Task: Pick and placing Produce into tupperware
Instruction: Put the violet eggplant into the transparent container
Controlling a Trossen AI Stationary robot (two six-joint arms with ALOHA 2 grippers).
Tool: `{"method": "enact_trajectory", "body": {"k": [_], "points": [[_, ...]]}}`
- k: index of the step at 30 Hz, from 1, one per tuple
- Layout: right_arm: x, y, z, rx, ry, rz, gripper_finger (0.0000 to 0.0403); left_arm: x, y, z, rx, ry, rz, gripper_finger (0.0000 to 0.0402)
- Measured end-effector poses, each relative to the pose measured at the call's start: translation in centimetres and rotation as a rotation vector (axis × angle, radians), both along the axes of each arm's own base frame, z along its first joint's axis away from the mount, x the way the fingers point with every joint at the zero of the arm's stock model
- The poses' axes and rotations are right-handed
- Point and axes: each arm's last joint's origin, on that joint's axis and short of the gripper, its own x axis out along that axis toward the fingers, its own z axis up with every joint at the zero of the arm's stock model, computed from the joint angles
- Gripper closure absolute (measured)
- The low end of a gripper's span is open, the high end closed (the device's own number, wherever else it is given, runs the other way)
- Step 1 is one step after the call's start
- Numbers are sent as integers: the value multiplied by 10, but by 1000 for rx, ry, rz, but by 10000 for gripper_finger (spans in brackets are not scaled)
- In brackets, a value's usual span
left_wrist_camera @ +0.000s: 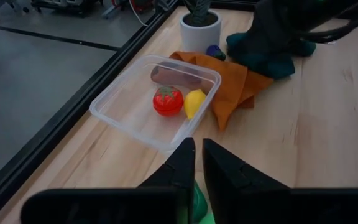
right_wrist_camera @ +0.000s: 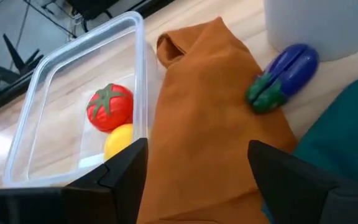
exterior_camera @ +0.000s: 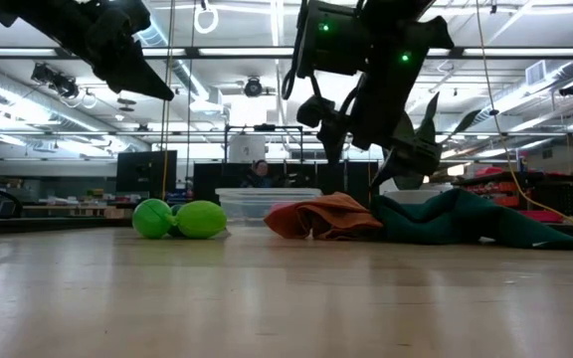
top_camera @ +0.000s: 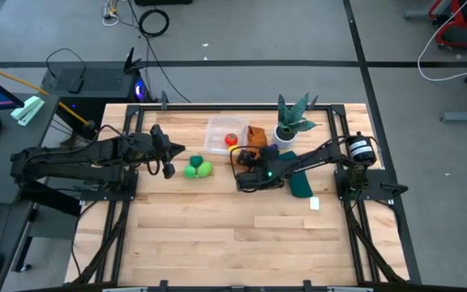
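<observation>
The left hand (top_camera: 171, 159) is seen at centre left of the high view, raised above the counter (top_camera: 217, 235), its fingers (left_wrist_camera: 182, 163) drawn narrow with only a slit between them and nothing held. Just beside it, three green produce pieces (top_camera: 199, 169) lie touching each other on the counter. The right hand (top_camera: 246, 159) is positioned at the centre of the high view, over the orange cloth (right_wrist_camera: 210, 130), its fingers (right_wrist_camera: 120, 165) spread wide and empty. Beyond it, the clear tupperware (left_wrist_camera: 126, 102) is set in the upper middle of the high view and contains a red tomato (right_wrist_camera: 109, 107) and a yellow piece (right_wrist_camera: 118, 140), touching. A dark purple eggplant (right_wrist_camera: 284, 76) rests at the cloth's edge against the white plant pot (left_wrist_camera: 200, 30), with the dark green cloth (exterior_camera: 466, 221) alongside.
</observation>
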Motion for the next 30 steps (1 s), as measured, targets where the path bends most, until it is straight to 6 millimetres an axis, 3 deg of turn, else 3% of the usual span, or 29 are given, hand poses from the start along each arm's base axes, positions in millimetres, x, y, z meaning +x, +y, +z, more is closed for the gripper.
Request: {"method": "enact_trajectory", "body": {"k": [15, 30], "points": [[-5, -27, -1, 61, 11, -110, 168, 0, 0, 0, -1, 0, 0, 361], [-6, -38, -3, 182, -3, -153, 172, 0, 0, 0, 0, -2, 0, 371]]}}
